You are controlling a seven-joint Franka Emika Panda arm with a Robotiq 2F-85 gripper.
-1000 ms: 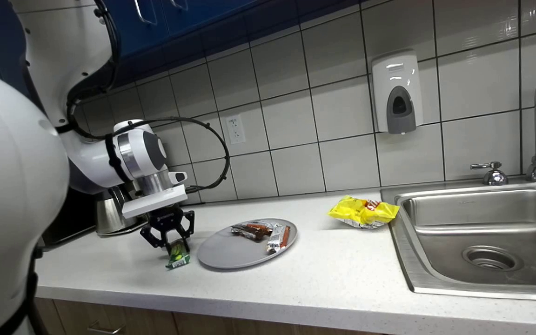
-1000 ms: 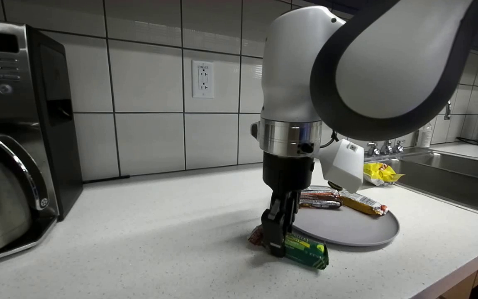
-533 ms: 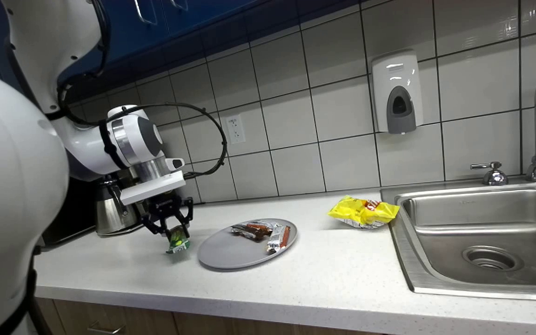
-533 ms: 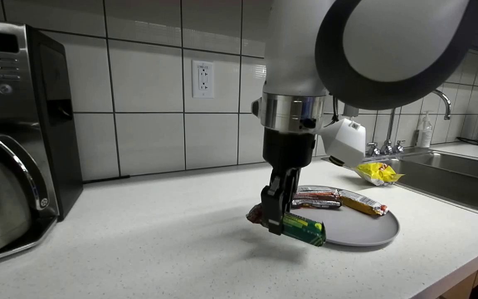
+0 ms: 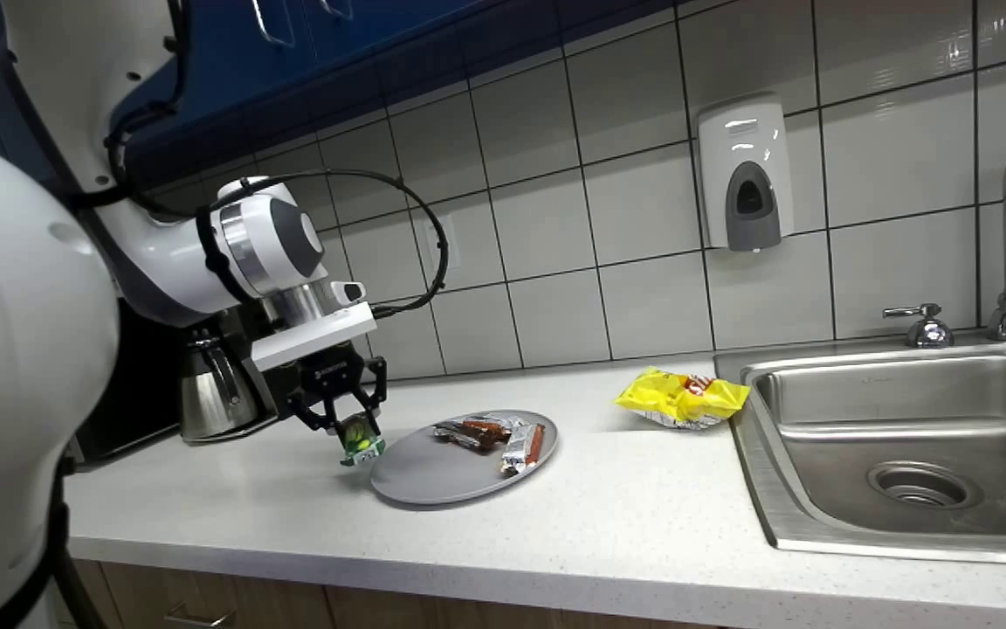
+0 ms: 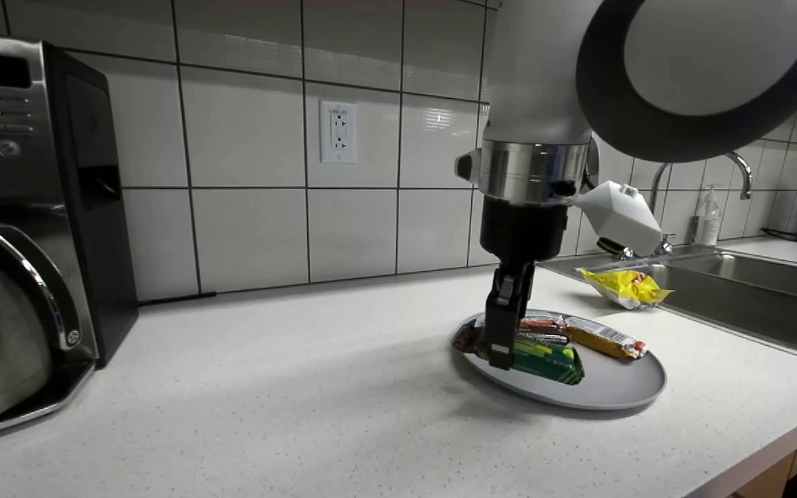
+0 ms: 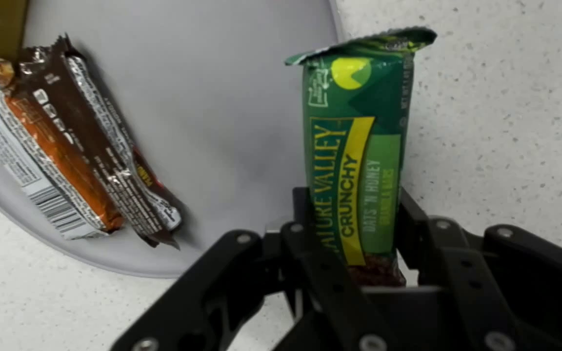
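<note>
Now the black two-fingered claw [image 6: 502, 351] pinches a long green shiny-wrapped bar [image 7: 356, 158]: it's up, but not down yet.

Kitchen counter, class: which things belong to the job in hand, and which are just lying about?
In the job:
gripper
green granola bar, gripped
plate with wrapped bars, likely, being closest

Lying about, probably:
yellow bag beside the sink
coffee maker
soap dispenser

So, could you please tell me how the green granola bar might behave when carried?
The green granola bar is probably fairly stiff, as it juts unbent from the tool. Being marked "CRUNCHY", it may crumble if squeezed hard. Its shiny wrapper could be somewhat slippery.
</note>
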